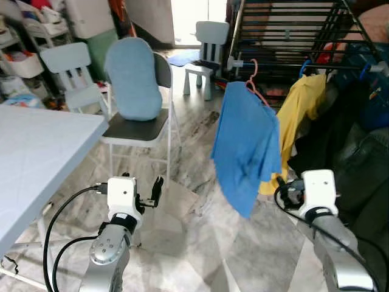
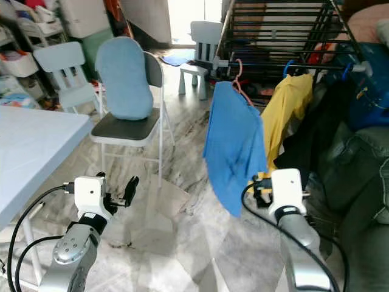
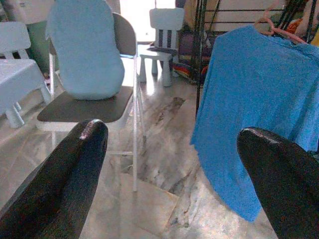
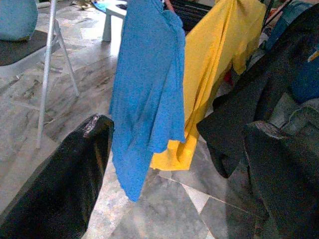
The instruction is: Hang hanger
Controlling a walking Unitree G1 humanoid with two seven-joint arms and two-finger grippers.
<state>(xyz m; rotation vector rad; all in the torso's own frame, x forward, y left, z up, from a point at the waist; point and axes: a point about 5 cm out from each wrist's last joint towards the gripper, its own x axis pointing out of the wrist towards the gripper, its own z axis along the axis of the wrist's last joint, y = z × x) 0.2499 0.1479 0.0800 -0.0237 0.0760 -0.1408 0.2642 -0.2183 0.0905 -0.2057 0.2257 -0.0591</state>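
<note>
Item 1: pink hanger [image 1: 255, 85], carrying a blue shirt [image 1: 246, 146]. Its hook sits over a horizontal bar of the black drying rack [image 1: 292, 30], at the rack's near left corner. The shirt drapes straight down from the hanger toward the marble floor [image 1: 200, 237], its hem clear of the tiles. By these pictures the hanger appears already hung.

Handling, as judged: the hanger is thin, light and fairly stiff, probably plastic; the shirt is soft, limp and liable to slide off a shoulder if tilted. The best hold is the neck just below the hook, where the wire stands bare above the collar; gripping cloth alone would let the load swing.

Item 2: yellow garment [image 1: 301, 109], hanging on the rack just beside the blue shirt, on a blue hanger [image 1: 306, 66]. Dark clothing hangs further along the rack.

Item 3: left pincer [image 1: 156, 190], low and well apart from the rack, forearm raised, fingers [image 3: 65, 184] spread wide and holding nothing, aimed toward the folding chair [image 1: 143, 121].

Item 4: right pincer [image 4: 179, 174], held low in front of the rack, just right of the shirt's lower end, pointed at the hanging clothes. Its 2 fingers [image 4: 60, 184] stand wide apart and hold nothing.

Item 5: table [image 1: 36, 152], pale, far from the rack on the robot's left.
</note>
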